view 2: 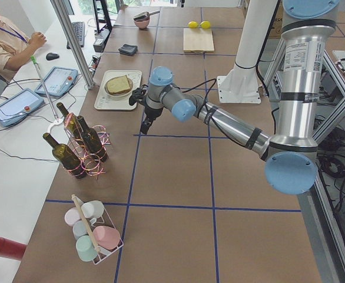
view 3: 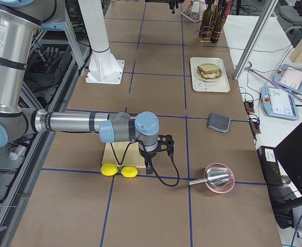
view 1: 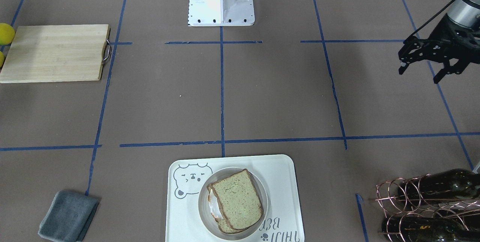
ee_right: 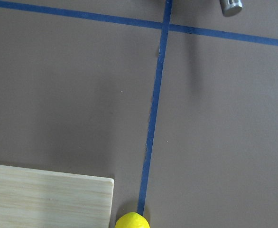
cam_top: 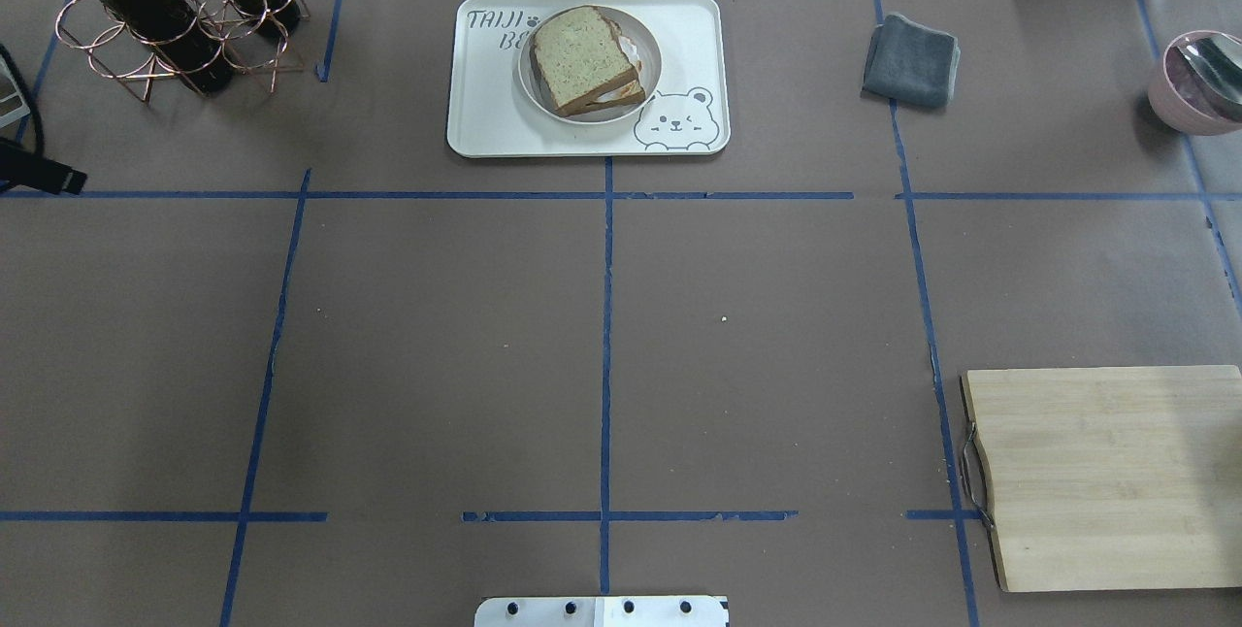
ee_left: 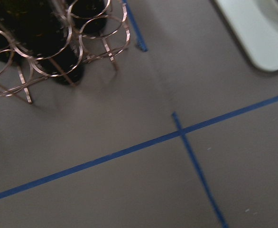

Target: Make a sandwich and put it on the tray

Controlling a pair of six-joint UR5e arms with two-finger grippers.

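Both arms stand clear. The left gripper [view 1: 420,72], at ten o'clock, hangs wide and empty. The sandwich [cam_top: 582,59] sits stacked on a round plate [cam_top: 653,69] on the tray [cam_top: 495,117] at twelve. The right gripper [view 3: 151,163] is at four; its jaws are wide open and empty. The task looks done, so only parking remains.

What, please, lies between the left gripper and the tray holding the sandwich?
Between the left gripper and the tray there is only bare table crossed by blue tape, seen in the front-facing view.
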